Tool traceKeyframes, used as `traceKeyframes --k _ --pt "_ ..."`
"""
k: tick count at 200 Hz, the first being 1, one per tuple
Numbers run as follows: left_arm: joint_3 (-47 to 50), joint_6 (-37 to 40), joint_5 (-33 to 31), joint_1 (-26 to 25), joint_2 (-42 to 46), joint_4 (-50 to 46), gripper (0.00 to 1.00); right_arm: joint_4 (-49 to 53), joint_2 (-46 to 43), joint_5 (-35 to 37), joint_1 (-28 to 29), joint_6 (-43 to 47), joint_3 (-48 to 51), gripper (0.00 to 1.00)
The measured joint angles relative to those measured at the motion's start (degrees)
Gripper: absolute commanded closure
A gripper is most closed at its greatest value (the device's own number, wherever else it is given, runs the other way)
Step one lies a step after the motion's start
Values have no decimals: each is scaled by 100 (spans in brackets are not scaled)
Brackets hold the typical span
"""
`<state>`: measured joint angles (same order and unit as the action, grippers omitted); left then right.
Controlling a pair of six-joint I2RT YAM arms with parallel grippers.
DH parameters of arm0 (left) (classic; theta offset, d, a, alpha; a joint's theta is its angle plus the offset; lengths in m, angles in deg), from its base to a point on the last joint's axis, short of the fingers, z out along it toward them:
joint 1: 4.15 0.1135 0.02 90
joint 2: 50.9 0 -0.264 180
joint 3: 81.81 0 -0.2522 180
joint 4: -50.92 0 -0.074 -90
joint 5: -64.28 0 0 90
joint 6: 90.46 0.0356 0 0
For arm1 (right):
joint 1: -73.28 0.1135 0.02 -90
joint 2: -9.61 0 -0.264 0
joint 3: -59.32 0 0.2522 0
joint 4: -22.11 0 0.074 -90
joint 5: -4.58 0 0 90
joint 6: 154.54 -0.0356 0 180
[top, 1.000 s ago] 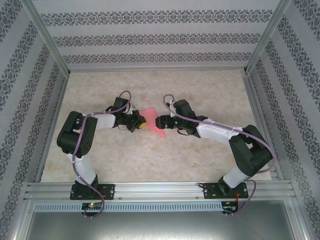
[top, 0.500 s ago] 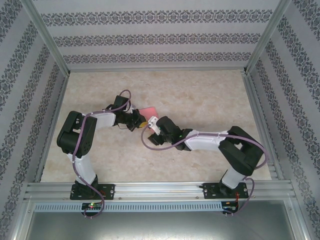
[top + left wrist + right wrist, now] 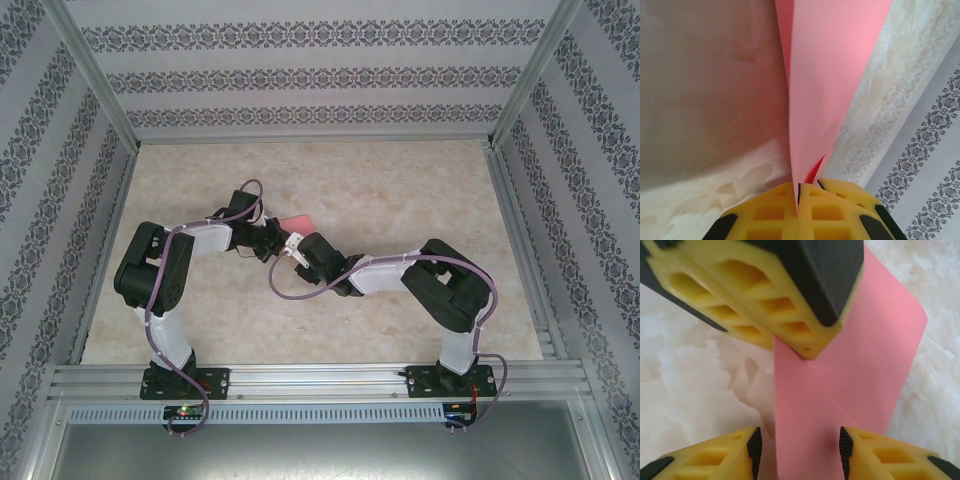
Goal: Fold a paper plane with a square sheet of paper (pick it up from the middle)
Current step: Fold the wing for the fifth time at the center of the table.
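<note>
The left tool point(image 3: 799, 192) is clenched on the folded pink sheet of paper point(image 3: 835, 75), near the middle of the marbled desk point(image 3: 420, 190). The right tool point(image 3: 800, 452) faces it, released, its yellow fingers point(image 3: 715, 460) standing either side of the sheet

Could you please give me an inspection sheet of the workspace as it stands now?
Surface: marbled beige table, no damage seen.
Job's things: pink paper, folded along a crease, held by one end.
Clutter: nothing seen.
Grippers: left gripper shut on the paper; right gripper open, its fingers either side of the paper, not pinching it.
Cables: purple cables loop along both arms, apart from the paper.
Surroundings: patterned walls and a metal frame around the table.
</note>
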<state>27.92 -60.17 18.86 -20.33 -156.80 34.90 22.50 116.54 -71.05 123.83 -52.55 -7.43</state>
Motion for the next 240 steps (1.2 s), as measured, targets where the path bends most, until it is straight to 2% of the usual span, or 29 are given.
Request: traceKeyframes --k 24,41,60,89,120,150,183,240 --pt "-55 0 -2 0 0 -50 93 -33 28 131 0 57 2 69" --pt "-114 -2 -2 2 4 -107 88 -70 28 170 0 55 2 77" --pt "-168 -2 -11 7 26 -197 78 -101 26 166 0 20 26 87" --pt "-214 96 -136 170 210 -466 60 -103 -61 -57 -20 -133 131 95" --pt "-216 214 -374 529 638 -713 47 -68 -398 -870 -262 -739 299 99" --pt "-146 264 -522 640 1023 -673 45 -164 -603 -1930 -717 -1663 404 100" --pt "380 229 -540 640 1213 -273 47 -369 -573 -2946 -1086 -2653 407 100" --pt "1143 74 -415 492 1255 577 59 -894 -33 -4142 -1298 -4070 404 100"
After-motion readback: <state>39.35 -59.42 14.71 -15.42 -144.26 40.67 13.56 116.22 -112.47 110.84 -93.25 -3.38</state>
